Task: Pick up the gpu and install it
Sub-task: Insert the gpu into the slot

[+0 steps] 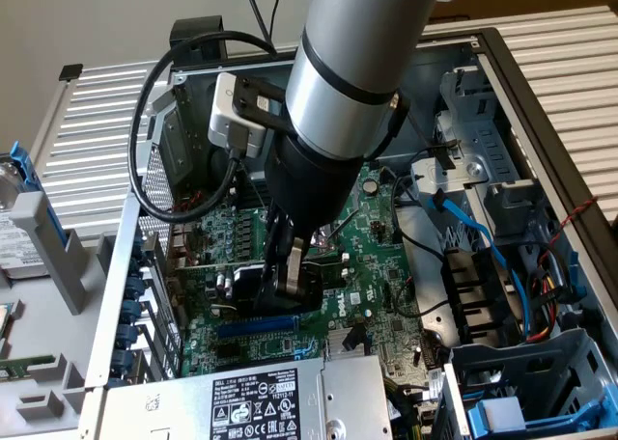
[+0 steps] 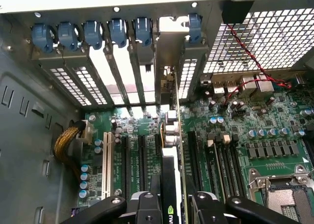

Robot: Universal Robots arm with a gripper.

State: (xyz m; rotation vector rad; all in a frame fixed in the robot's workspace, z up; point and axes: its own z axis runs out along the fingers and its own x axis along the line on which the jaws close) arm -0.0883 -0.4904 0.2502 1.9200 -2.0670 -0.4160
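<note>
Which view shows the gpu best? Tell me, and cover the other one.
The wrist view: the gpu stands edge-on between the jaws, its silver bracket at the rear slot openings. In the exterior view the arm hides most of it.

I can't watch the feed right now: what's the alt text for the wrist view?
The gripper clamps the gpu from both sides, the card standing edge-on over the motherboard. Its silver bracket lines up with a rear case opening, beside a row of blue clips.

The gpu [image 2: 170, 177] stands on edge in the gripper [image 1: 292, 284], over the motherboard [image 1: 377, 257], inside the case [image 1: 121, 266].
</note>
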